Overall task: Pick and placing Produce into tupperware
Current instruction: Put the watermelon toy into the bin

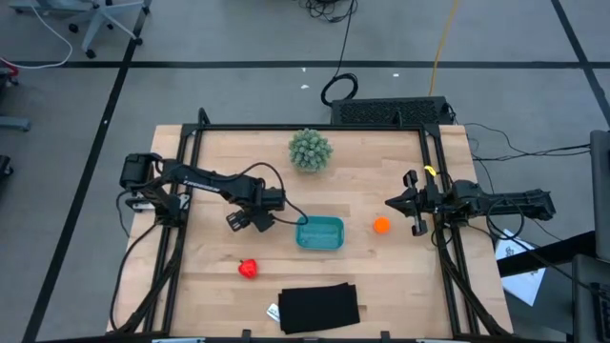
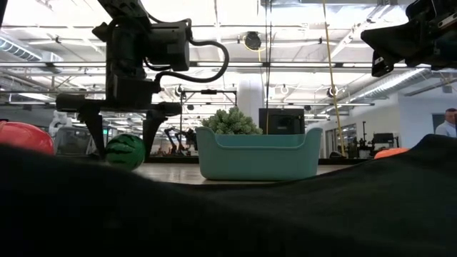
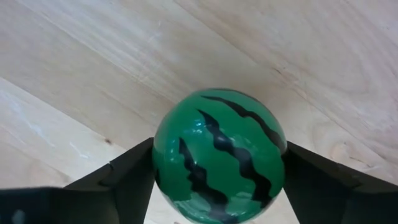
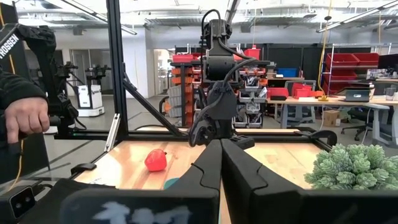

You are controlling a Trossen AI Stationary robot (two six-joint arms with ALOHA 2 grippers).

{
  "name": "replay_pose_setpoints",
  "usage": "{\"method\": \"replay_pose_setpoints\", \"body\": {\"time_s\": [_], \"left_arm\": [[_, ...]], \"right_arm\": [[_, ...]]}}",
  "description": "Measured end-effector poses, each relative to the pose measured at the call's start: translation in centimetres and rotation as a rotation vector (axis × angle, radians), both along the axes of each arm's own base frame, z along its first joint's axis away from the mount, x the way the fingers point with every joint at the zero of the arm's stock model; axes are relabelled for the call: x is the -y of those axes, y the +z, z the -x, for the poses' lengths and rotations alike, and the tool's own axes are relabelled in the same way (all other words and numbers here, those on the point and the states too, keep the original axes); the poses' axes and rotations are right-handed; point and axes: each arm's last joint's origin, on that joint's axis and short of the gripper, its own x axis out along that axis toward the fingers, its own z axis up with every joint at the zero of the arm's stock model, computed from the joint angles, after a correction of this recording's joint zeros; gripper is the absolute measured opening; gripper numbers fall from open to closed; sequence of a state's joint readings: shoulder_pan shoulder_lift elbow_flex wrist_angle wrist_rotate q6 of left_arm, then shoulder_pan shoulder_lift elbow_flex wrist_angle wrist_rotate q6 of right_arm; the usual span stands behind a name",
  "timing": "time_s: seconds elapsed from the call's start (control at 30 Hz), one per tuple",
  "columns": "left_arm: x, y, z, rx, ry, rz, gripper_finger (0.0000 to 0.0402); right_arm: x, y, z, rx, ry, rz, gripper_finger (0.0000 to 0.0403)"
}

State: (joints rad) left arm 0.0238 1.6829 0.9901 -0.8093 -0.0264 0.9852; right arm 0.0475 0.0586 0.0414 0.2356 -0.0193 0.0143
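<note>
**First piece being grasped, tub not yet filled**

The left gripper (image 1: 238,220) stands over the tabletop (image 1: 372,181) just beside the tub (image 1: 319,232), its spread fingers (image 3: 118,180) flanking the striped green ball (image 3: 219,152), apparently not yet clamped. The tub looks empty. The orange ball (image 1: 381,226) and red piece (image 1: 248,269) lie loose. The right gripper (image 1: 408,202) waits clenched near the orange ball. All three placements remain.

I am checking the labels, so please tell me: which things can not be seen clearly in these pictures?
- Watermelon: hidden under the left gripper in the high view.
- Tupperware: its inside is hidden by its own wall in the low view.
- Orange ball: mostly hidden by the dark foreground in the low view.
- Red piece: cut off by the low view's edge.
</note>
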Motion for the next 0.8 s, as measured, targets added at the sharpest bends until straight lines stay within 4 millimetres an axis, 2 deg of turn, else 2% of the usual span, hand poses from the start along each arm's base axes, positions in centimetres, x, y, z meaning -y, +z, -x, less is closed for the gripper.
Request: {"method": "replay_pose_setpoints", "body": {"time_s": [0.4, 0.8], "left_arm": [[0.4, 0.9, -0.8, 0.039, 0.034, -0.060, 0.0281], [1.4, 4.2, -2.3, 0.080, 0.116, -0.063, 0.0293]], "right_arm": [[0.0, 0.0, 0.0, 0.000, 0.000, 0.000, 0.0000], [0.0, 0.0, 0.0, 0.000, 0.000, 0.000, 0.0000]]}}
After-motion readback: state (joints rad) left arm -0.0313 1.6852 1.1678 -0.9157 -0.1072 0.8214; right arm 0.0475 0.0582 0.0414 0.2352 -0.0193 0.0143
